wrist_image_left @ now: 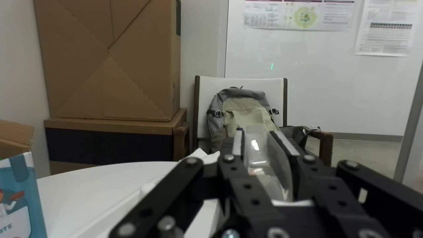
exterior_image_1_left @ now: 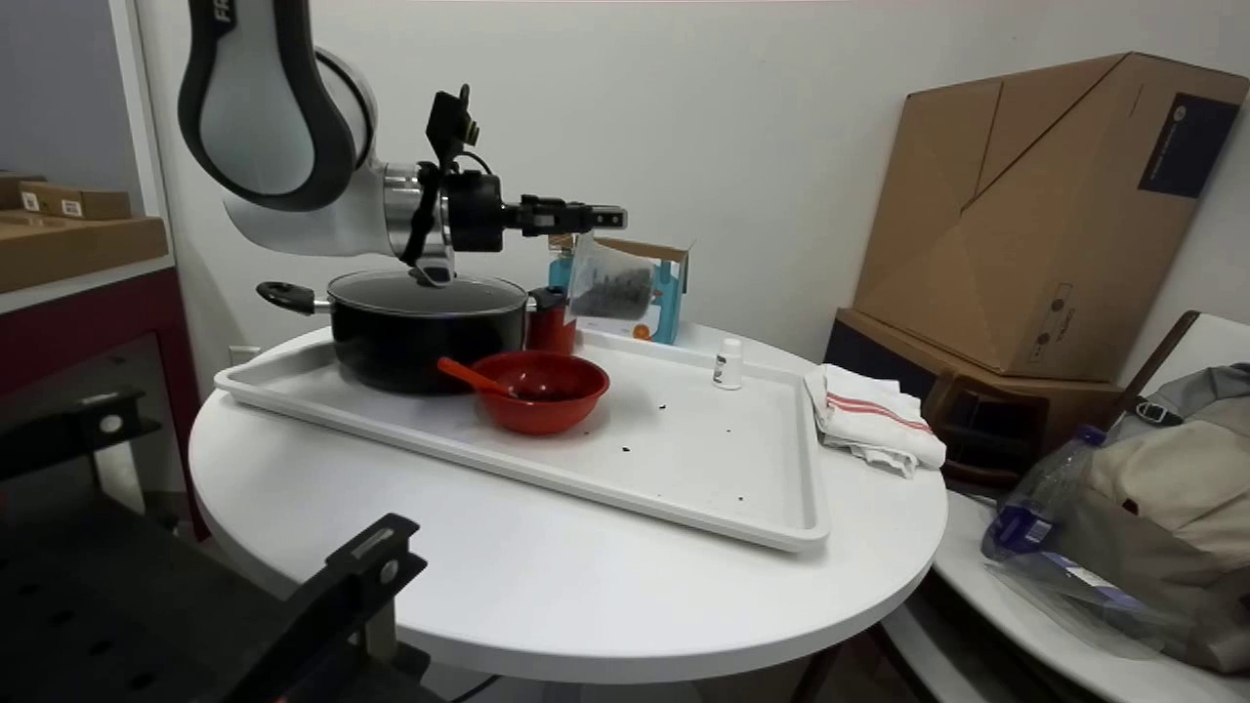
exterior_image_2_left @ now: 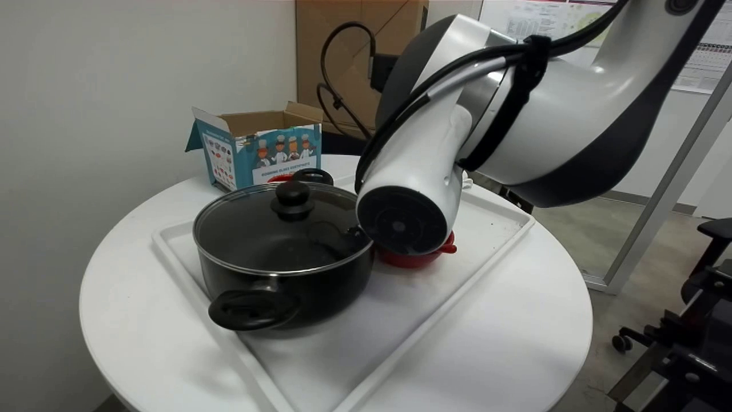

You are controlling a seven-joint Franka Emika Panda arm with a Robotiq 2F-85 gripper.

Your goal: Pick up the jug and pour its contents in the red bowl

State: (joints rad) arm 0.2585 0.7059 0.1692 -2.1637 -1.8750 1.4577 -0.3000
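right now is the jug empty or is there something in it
Not empty: in an exterior view, dark stuff shows through the side of the jug. How full, I cannot tell.

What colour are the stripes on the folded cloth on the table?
Red. The stripes on the white cloth show best in an exterior view.
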